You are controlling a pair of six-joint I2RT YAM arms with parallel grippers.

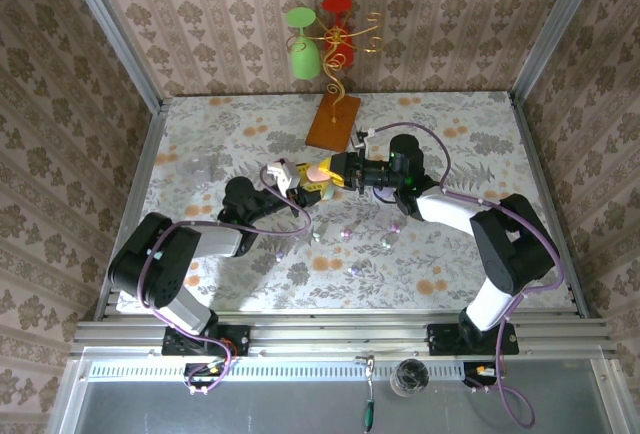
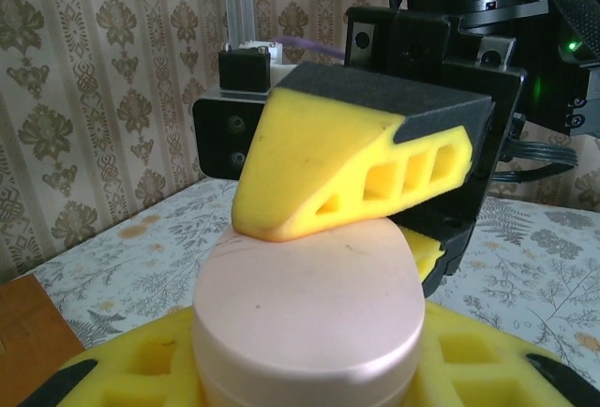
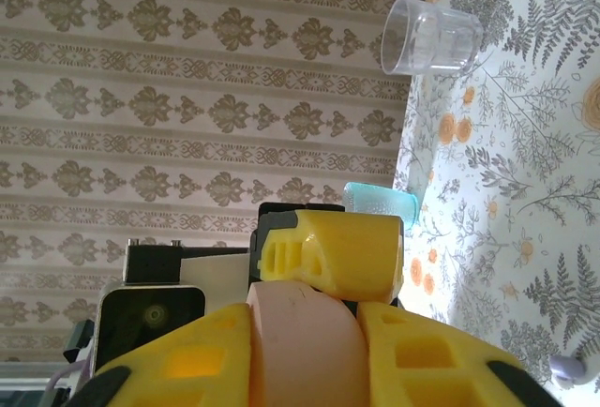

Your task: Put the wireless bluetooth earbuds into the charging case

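Left gripper (image 1: 308,182) is closed firmly around the pink charging case (image 2: 309,313); right gripper (image 1: 342,170) is clamped on the case's opposite end.

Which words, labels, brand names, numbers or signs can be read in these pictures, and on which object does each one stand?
None: no word, number or sign can be read in any view.
The pink charging case shows no print on the faces seen.
The green light is a bare lamp with no readable text.
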